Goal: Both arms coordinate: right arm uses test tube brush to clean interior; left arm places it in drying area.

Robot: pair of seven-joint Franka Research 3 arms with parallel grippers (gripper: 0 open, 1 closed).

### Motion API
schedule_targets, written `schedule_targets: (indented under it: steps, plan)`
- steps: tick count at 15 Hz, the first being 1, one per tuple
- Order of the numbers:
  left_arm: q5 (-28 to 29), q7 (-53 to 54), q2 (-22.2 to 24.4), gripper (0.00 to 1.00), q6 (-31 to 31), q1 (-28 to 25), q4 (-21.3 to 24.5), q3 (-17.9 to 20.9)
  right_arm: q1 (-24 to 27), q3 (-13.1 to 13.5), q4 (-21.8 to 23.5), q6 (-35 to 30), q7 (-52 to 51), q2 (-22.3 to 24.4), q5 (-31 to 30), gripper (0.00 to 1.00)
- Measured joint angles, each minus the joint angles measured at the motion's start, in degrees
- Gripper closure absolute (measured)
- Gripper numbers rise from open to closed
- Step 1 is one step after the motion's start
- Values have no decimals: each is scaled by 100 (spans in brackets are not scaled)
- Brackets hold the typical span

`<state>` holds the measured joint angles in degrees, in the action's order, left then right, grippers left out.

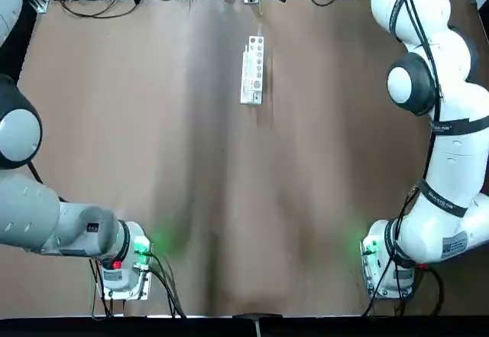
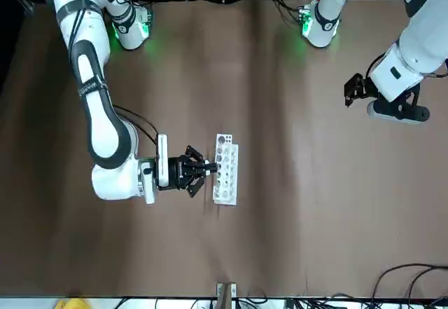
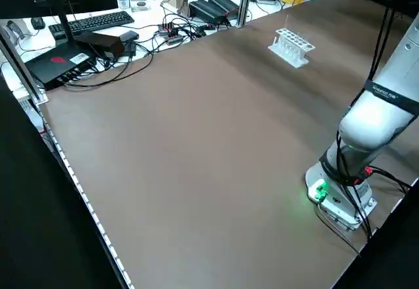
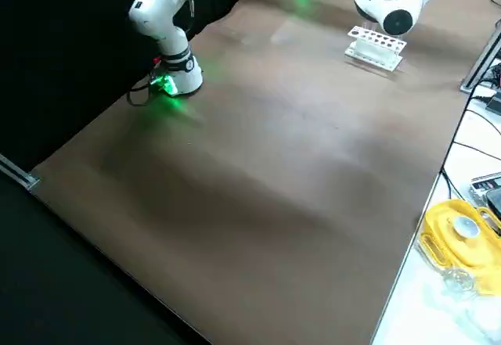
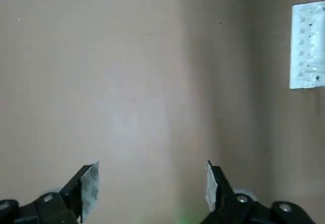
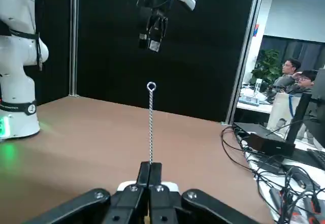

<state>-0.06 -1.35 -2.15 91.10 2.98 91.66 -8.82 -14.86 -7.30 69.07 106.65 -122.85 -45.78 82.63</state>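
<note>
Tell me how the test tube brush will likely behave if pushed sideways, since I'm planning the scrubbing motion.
The test tube brush probably flexes a little and springs back: its twisted stem looks thin yet stands straight. It might pivot in the right hand, which pinches only its end.

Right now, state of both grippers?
Left gripper: open, holding nothing.
Right gripper: closed on the twisted wire stem of the brush.

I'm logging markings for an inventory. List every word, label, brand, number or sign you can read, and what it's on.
None reads clearly. Too small or blurred:
Lettering on the right arm's black bands
White label on that arm
White sticker on the black box
</note>
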Motion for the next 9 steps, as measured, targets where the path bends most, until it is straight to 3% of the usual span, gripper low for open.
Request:
schedule_targets:
  steps: [9]
  plan:
    - [0, -4, 0, 0, 0, 0, 7, 0, -92, -35, 114, -5, -153, -129, 37, 98]
